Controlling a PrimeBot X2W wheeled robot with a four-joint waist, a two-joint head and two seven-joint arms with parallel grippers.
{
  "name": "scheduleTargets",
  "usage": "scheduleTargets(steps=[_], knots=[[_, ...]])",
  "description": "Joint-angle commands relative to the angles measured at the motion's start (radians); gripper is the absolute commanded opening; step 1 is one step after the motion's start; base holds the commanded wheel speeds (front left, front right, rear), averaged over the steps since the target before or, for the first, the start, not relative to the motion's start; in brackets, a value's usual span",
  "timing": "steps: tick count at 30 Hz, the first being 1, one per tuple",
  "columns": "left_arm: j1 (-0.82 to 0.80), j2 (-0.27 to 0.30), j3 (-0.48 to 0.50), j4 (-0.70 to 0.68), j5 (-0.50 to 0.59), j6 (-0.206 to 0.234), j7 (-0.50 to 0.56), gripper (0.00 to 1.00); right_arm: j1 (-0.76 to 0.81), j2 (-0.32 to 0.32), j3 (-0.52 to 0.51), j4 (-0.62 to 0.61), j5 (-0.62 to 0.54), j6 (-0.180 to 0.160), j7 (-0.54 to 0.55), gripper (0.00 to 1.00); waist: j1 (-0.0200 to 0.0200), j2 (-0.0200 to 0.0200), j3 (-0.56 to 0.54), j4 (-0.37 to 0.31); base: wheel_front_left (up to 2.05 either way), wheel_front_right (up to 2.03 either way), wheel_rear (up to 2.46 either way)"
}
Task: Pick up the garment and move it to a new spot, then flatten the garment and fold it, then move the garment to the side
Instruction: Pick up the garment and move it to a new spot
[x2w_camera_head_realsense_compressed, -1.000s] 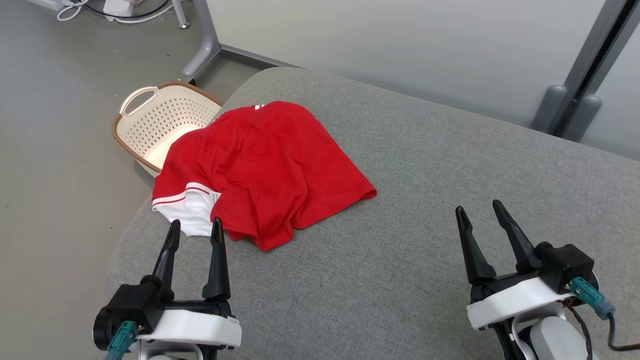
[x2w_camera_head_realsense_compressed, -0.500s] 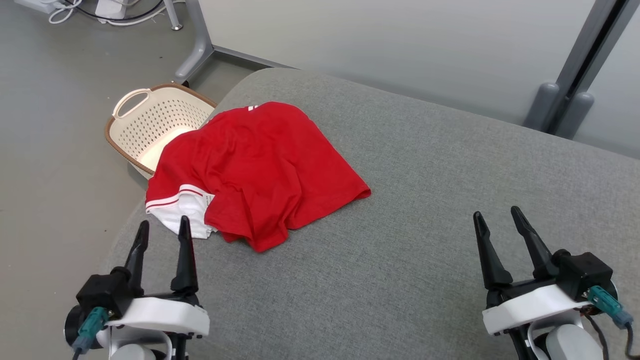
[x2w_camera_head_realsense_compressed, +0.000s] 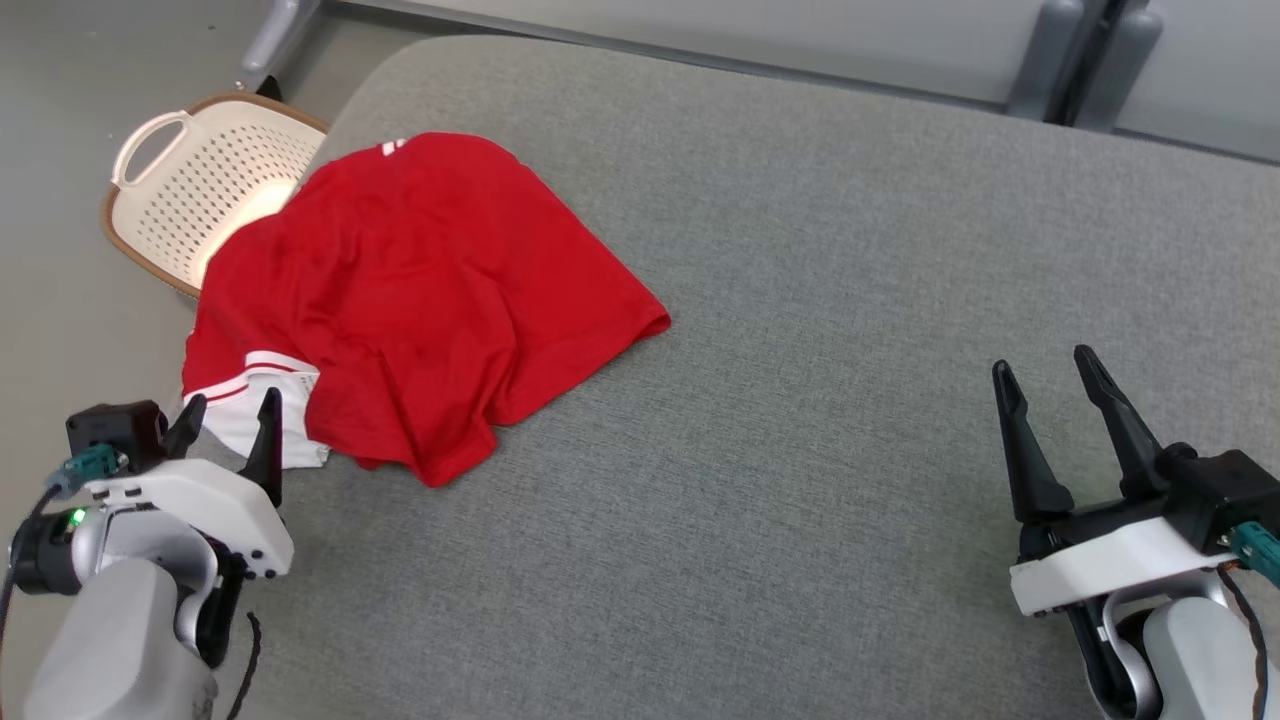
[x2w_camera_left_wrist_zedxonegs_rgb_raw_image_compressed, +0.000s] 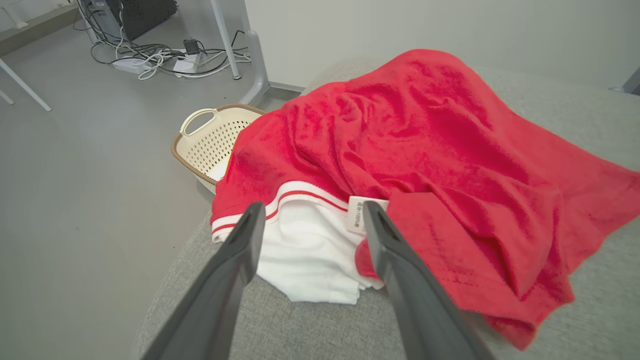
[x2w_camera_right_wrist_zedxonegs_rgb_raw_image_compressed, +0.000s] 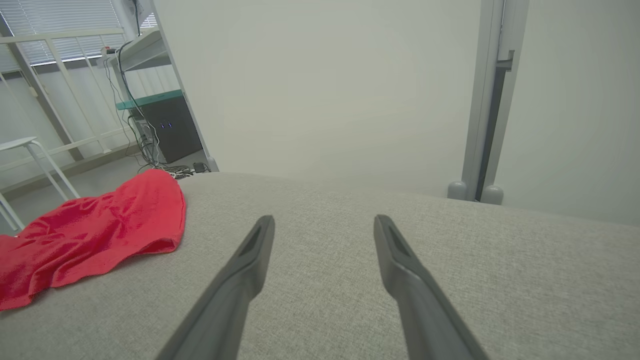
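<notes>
The garment (x2w_camera_head_realsense_compressed: 420, 290) is a red shirt with a white inner side and red-white striped trim, lying crumpled at the left end of the grey cushioned surface (x2w_camera_head_realsense_compressed: 800, 300); part of it hangs over the left edge. In the left wrist view the garment (x2w_camera_left_wrist_zedxonegs_rgb_raw_image_compressed: 425, 150) spreads just past the fingers. My left gripper (x2w_camera_head_realsense_compressed: 232, 415) hovers at its near white corner, open, nothing between the fingers (x2w_camera_left_wrist_zedxonegs_rgb_raw_image_compressed: 235, 260). My right gripper (x2w_camera_head_realsense_compressed: 1045, 375) stands open far to the right over bare cushion. The right wrist view shows the garment (x2w_camera_right_wrist_zedxonegs_rgb_raw_image_compressed: 100, 225) off to the left.
A cream perforated laundry basket (x2w_camera_head_realsense_compressed: 180, 180) with a brown rim stands on the floor beside the surface's left edge, partly under the garment. Metal frame legs (x2w_camera_head_realsense_compressed: 1070, 50) rise behind the surface. Cables and a power strip (x2w_camera_left_wrist_zedxonegs_rgb_raw_image_compressed: 145, 55) lie on the floor farther back.
The camera has tilted and turned, shifting the whole picture. My left gripper has drawn back and left toward the garment's white corner. Both grippers stay open.
</notes>
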Motion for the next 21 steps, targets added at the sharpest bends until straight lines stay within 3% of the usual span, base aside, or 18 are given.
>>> scheduleTargets(steps=[1,11,16,21], knots=[[-0.048,0.023,-0.011,0.032,0.001,-0.008,0.015,1.00,-0.018,-0.012,0.004,-0.016,-0.005,0.000,0.010,1.00,-0.0001,0.0000,0.058,-0.040,0.00,0.00,0.00],[-0.224,0.091,-0.062,0.264,0.025,-0.008,0.075,1.00,-0.055,-0.045,0.003,-0.080,-0.026,0.000,0.053,1.00,-0.0001,0.0000,0.156,-0.102,0.00,0.00,0.00],[-0.285,0.102,-0.082,0.385,0.036,0.000,0.108,1.00,-0.053,-0.055,-0.008,-0.107,-0.028,0.000,0.066,1.00,-0.0001,0.0000,0.189,-0.130,0.00,0.00,0.00],[-0.320,0.074,-0.093,0.476,0.011,-0.016,0.171,1.00,-0.042,-0.058,-0.016,-0.117,-0.031,0.000,0.072,1.00,-0.0001,0.0000,0.199,-0.143,0.00,0.00,0.00]])
